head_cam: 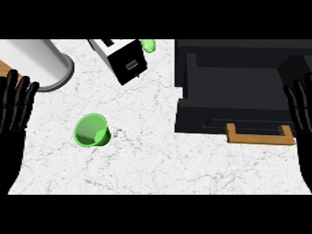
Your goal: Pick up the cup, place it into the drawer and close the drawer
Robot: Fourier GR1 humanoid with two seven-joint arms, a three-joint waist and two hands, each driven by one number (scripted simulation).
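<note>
Cup (92,130) sits untouched left of the middle, drawer (206,119) is open at the right, left hand (6,114) and right hand (310,119) are spread flat, holding nothing.

One cup (91,130), one drawer (206,119), one cylinder (40,59), one left hand (6,121), one right hand (310,121).

Grey cylinder (40,61), desk's far-left corner: far end cut off by the top edge. Box (126,63), black and white, at the desk's far edge: also cut off there, kind unclear. Green thing (148,45) beside it: partly hidden, too small to tell. Drawer (206,119), far right: inside too dark to read. Right hand (308,114): outer side cut off by the right edge. Left hand (6,114): wrist out of view below.
</note>
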